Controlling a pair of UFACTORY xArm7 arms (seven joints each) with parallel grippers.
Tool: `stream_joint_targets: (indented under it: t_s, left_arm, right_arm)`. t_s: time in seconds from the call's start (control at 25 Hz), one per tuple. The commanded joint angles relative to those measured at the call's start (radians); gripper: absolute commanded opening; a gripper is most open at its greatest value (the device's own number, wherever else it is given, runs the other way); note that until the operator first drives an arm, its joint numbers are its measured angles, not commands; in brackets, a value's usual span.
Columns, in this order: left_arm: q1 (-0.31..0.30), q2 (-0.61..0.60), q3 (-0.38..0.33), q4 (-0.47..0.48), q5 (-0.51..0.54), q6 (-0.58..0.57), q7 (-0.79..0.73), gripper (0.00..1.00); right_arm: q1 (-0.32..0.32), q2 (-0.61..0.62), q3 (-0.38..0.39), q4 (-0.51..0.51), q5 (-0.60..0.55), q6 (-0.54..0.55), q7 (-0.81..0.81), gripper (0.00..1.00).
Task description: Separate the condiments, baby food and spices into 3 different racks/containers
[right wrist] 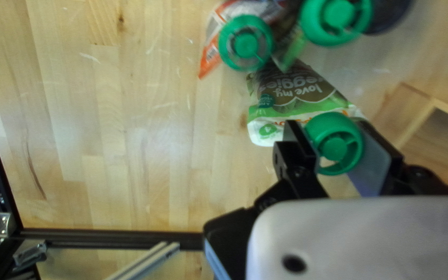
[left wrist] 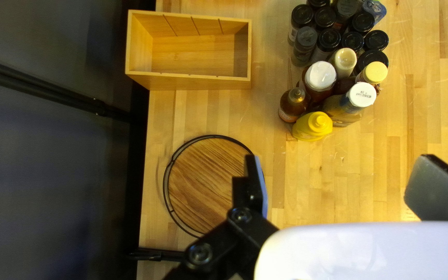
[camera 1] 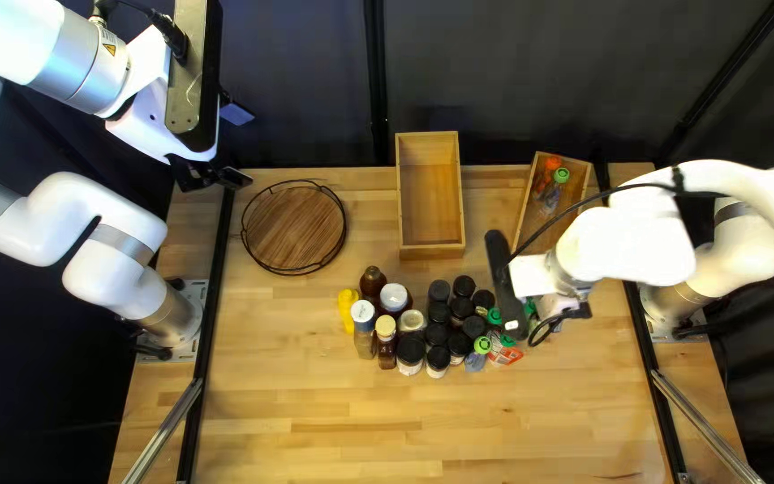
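Within the angled wooden box sit orange- and green-capped pouches.

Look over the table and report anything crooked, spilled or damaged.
One thing: the open wooden box at the right of the top left view sits askew to the table, while the empty wooden box stands nearly square. My right arm hides part of the askew one. I see nothing spilled or damaged.
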Motion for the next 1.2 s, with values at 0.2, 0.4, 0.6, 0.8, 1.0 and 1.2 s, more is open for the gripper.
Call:
stream_joint_targets:
  t_s: [0.2, 0.4, 0.6, 0.8, 1.0, 1.2]
  left_arm:
    - [0.0, 0.0, 0.0, 0.0, 0.0, 0.0, 0.0, 1.0]
    - [0.0, 0.0, 0.0, 0.0, 0.0, 0.0, 0.0, 1.0]
    - [0.0, 0.0, 0.0, 0.0, 0.0, 0.0, 0.0, 1.0]
    - [0.0, 0.0, 0.0, 0.0, 0.0, 0.0, 0.0, 1.0]
    - [0.0, 0.0, 0.0, 0.0, 0.0, 0.0, 0.0, 1.0]
    - [0.0, 0.0, 0.0, 0.0, 0.0, 0.0, 0.0, 1.0]
  right_arm:
    - [-0.089, 0.128, -0.142, -0.075, -0.068, 0.059, -0.072, 0.0]
    - [-0.16, 0.158, -0.216, -0.144, -0.128, 0.018, -0.118, 0.0]
    - [-0.224, 0.118, -0.266, -0.155, -0.187, -0.038, -0.156, 0.0]
    - [-0.284, -0.004, -0.29, -0.119, -0.253, -0.112, -0.173, 0.0]
    - [-0.325, -0.061, -0.302, -0.12, -0.295, -0.162, -0.167, 0.0]
    - [-0.316, -0.027, -0.281, -0.116, -0.288, -0.12, -0.141, 0.0]
